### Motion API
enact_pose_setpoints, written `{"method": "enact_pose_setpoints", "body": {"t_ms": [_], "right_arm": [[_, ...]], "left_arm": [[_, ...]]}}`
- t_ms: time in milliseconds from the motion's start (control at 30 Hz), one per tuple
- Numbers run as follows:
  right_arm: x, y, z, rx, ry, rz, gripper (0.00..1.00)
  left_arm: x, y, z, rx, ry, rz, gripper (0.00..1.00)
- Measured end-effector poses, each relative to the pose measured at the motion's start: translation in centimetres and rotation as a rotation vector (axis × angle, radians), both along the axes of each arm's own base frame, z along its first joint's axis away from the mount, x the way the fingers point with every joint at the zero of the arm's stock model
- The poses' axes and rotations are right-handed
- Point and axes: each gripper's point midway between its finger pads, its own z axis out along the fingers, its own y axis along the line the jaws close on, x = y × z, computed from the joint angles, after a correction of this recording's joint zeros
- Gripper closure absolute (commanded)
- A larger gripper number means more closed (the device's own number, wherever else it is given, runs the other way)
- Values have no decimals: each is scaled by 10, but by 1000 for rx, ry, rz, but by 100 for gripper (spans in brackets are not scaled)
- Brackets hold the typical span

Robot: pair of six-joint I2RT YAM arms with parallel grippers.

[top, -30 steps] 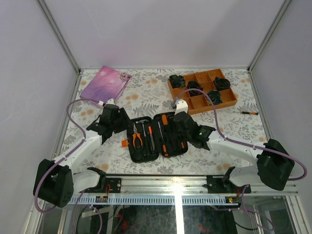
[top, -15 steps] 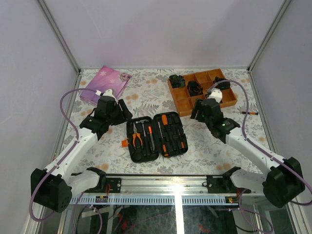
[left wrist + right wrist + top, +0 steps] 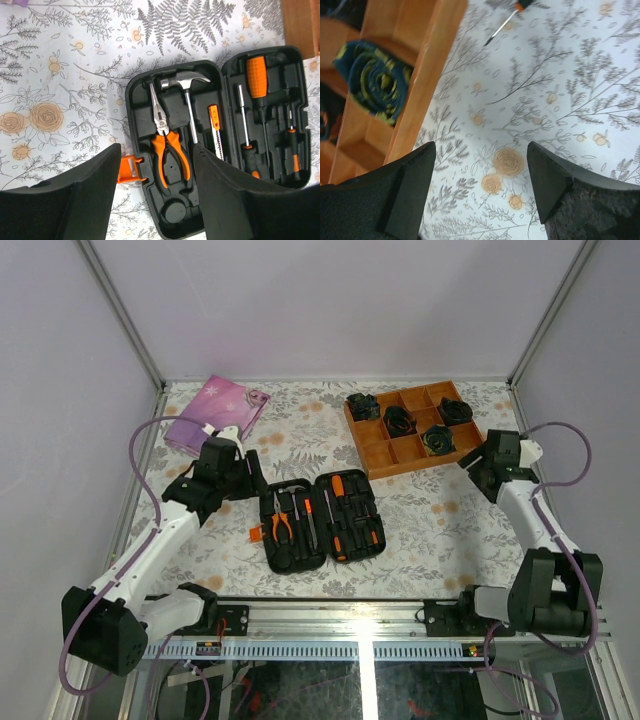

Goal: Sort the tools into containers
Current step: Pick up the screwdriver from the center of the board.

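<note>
Fingers of the left gripper (image 3: 157, 152) stand apart with nothing between them, hanging by the far left corner of the tool case (image 3: 131, 107). The case lies open and flat in the middle of the table (image 3: 440, 525), and both halves show black moulded slots. In its left half sit pliers (image 3: 167, 150) with orange handles, a hammer (image 3: 186, 85) beside them and a slim orange-handled blade (image 3: 215, 127). In the right half a screwdriver (image 3: 256, 77) with a thick orange handle lies among thinner drivers (image 3: 242, 117). An orange zipper tab (image 3: 127, 170) sticks out at the case's left edge.

The right gripper (image 3: 481, 147) is at the far right of the table, just beside the near right corner of the orange tray (image 3: 427, 75). Its fingers are also spread wide and hold nothing, with the flowered table surface showing between them. Ahead of them a thin screwdriver (image 3: 506, 21) with an orange handle lies loose on the table, near the tray wall and well apart from the case. A rolled blue-green bundle (image 3: 370, 80) fills the nearest tray compartment. A pink-purple pouch (image 3: 212, 410) lies at the far left corner, beyond the left arm.
</note>
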Motion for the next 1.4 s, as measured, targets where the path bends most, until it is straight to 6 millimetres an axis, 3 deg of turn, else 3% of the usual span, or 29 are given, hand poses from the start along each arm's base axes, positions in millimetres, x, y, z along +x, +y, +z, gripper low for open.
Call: {"method": "enact_pose_setpoints", "body": {"t_ms": [200, 600, 1067, 1233, 1400], "right_arm": [[6, -40, -6, 47, 43, -200, 19], [37, -99, -20, 52, 125, -439, 19], [71, -125, -71, 50, 274, -499, 25], [73, -129, -84, 54, 304, -505, 33], [70, -131, -96, 57, 336, -508, 50]], "left_arm": [[-10, 3, -14, 28, 40, -18, 41], [-11, 4, -15, 41, 43, -23, 41], [-11, 5, -16, 48, 44, -22, 41], [-10, 6, -18, 54, 49, -20, 41], [-10, 6, -18, 56, 50, -20, 41]]}}
